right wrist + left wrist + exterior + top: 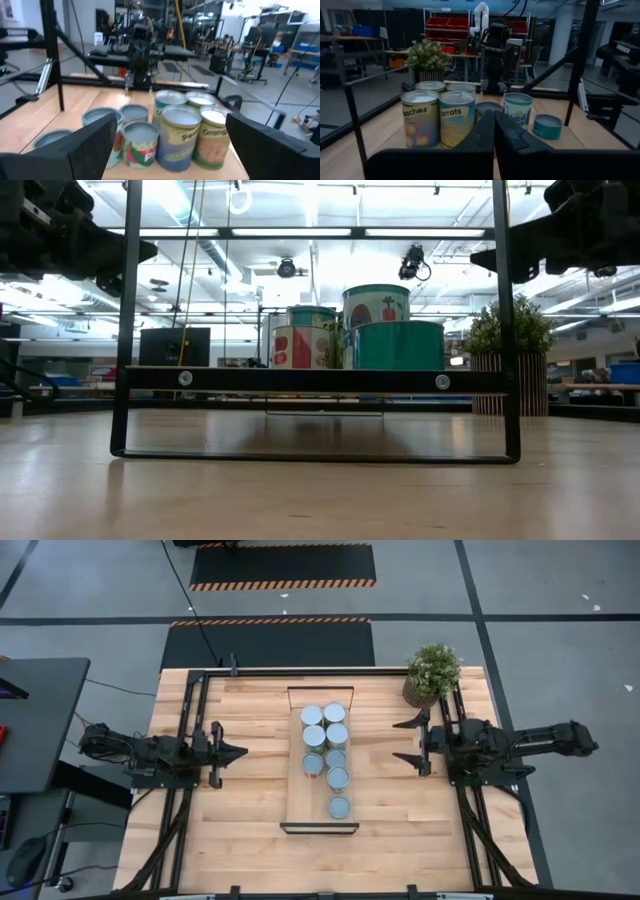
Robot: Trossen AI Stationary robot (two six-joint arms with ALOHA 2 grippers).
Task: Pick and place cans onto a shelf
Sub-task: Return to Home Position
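Cans (335, 757) — all eight of them — stand on the shelf (303, 802) in the middle of the top-down picture. Six stand in pairs toward the top end of the board, and two more follow in a line lower down. I see no can left on the table (250, 850).

The left gripper (238, 751) is at the left middle of that picture, well apart from the shelf. Its fingers (482, 137) are pressed together with nothing between them. The right gripper (404, 741) is at the right middle, below the plant (432, 670). Its fingers (95, 140) are spread wide and it holds nothing too.

So the putting part looks done to me. The step in hand seems to be going home — both arms only need to get to their resting spots. I think the next move asks for no grabbing at all. Each arm should draw away from the shelf and fold up, taking care not to bump the black frame or knock a can over.
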